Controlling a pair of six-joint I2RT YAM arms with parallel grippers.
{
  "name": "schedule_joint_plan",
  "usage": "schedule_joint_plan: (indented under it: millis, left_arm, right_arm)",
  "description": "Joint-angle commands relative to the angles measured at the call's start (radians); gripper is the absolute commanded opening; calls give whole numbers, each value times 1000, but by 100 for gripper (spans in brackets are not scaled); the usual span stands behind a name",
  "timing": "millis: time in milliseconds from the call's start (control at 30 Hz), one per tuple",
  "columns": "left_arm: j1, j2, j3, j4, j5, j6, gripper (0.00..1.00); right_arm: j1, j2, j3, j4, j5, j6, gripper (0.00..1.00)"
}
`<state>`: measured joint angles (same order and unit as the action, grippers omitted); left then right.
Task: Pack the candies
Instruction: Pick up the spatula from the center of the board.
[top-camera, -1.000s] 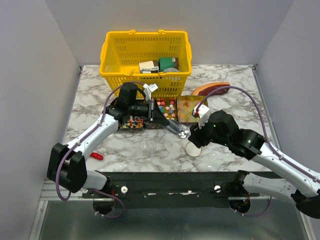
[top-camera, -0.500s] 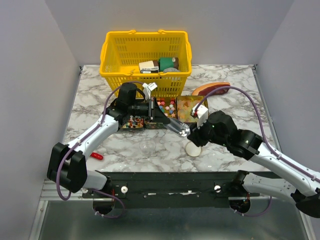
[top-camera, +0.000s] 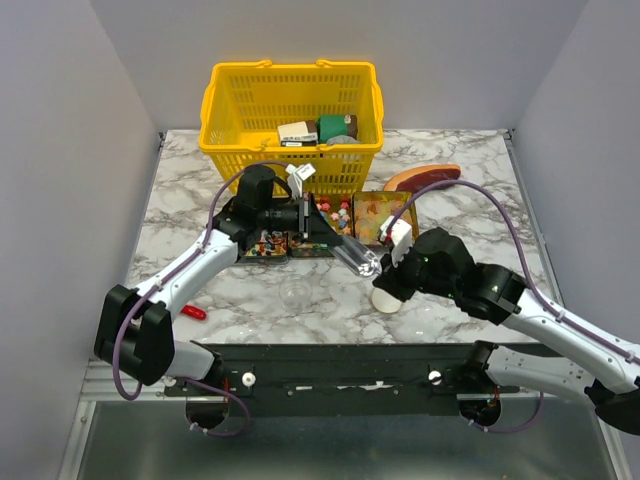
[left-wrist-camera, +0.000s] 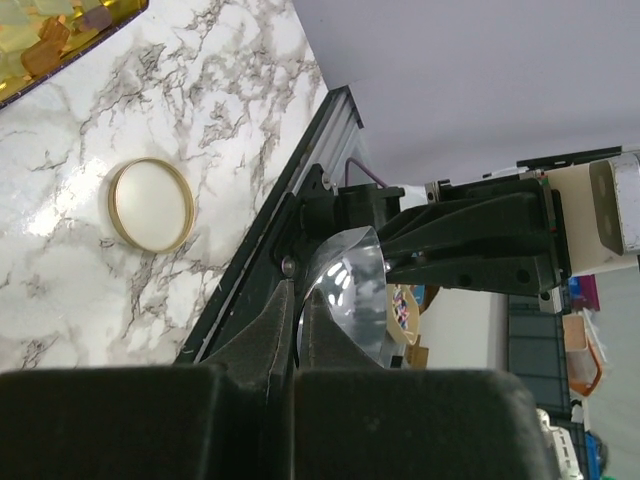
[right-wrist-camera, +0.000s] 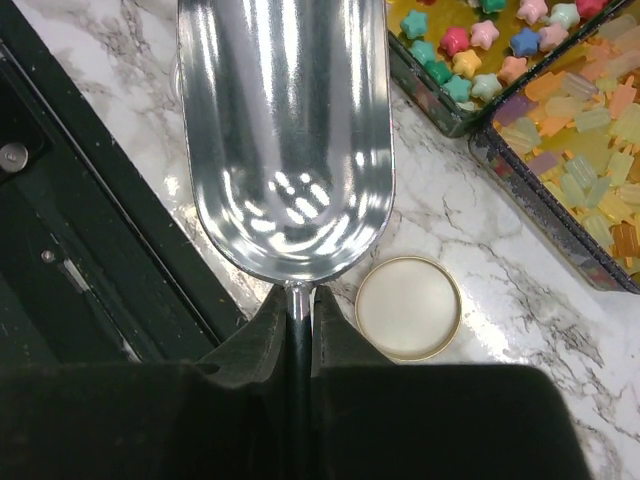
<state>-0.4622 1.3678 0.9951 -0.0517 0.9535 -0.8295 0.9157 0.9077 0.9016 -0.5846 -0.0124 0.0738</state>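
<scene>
A shiny metal scoop (top-camera: 358, 257) hangs above the table between both arms. My left gripper (top-camera: 336, 241) is shut on the thin rim of the scoop (left-wrist-camera: 352, 285), pinched between its fingers (left-wrist-camera: 272, 320). My right gripper (right-wrist-camera: 297, 297) is shut on the handle just behind the empty bowl of the scoop (right-wrist-camera: 285, 130). The candies lie in open trays: coloured stars (right-wrist-camera: 480, 50), yellow-orange gummies (right-wrist-camera: 590, 130), and wrapped ones (top-camera: 265, 243) further left.
A round white lid with a gold rim (right-wrist-camera: 408, 307) lies on the marble under my right wrist. A clear jar (top-camera: 295, 292) stands near the front. A yellow basket (top-camera: 290, 110) with boxes is at the back, a meat slab (top-camera: 420, 178) beside it, a small red thing (top-camera: 194, 312) front left.
My right gripper has closed its fingers on the handle. The left arm has held the scoop still.
</scene>
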Motion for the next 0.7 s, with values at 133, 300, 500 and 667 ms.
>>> schedule_joint_plan:
  millis: [133, 300, 500, 667]
  left_arm:
    - [-3, 51, 26, -210, -38, 173, 0]
    - [-3, 80, 57, -327, -102, 294, 0]
    - [-3, 106, 109, -375, -225, 351, 16]
    - [-3, 50, 171, -393, -427, 369, 83]
  right_arm:
    - [-32, -40, 72, -17, 184, 72, 1]
    - [-32, -21, 118, -60, 229, 63, 1]
    - [-34, 26, 149, -101, 290, -8, 1]
    - [-61, 92, 141, -142, 373, -147, 1]
